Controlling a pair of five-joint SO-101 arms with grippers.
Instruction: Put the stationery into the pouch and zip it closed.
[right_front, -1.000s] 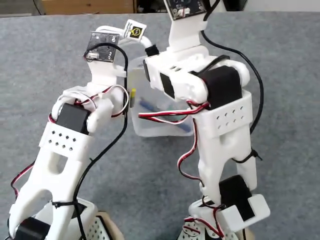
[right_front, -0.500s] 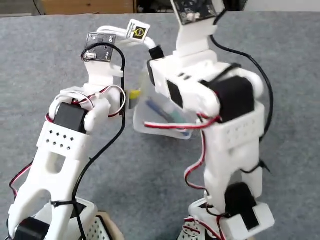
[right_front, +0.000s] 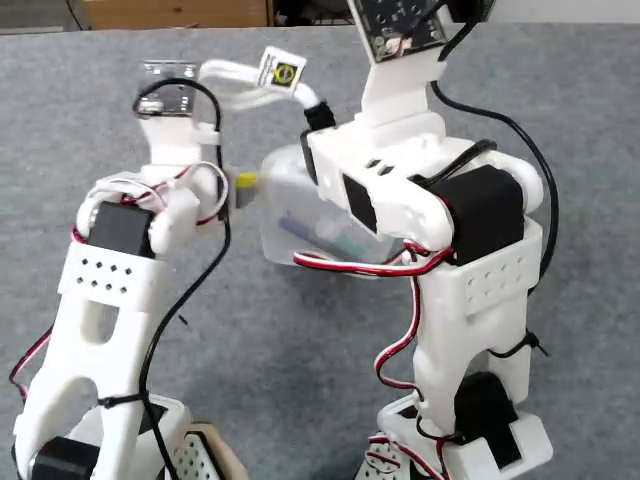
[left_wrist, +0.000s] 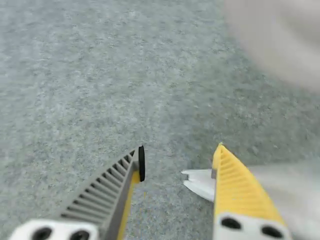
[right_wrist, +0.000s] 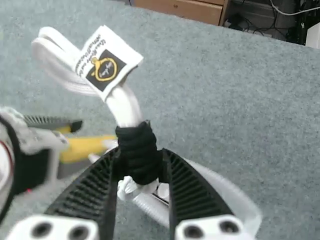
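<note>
Translucent plastic pouch (right_front: 285, 200) with stationery (right_front: 325, 235) visible inside.

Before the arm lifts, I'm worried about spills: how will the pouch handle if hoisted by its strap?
Probably floppy: the pouch looks soft and translucent, so it would likely sag. The right hand grips only the strap, at its black end, so it may swing and tilt. The stationery inside could slide.

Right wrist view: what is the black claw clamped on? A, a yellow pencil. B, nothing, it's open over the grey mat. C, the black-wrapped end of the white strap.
C: the right claw has its jaws pressed against the black wrapped collar at the base of the white looped strap.
</note>
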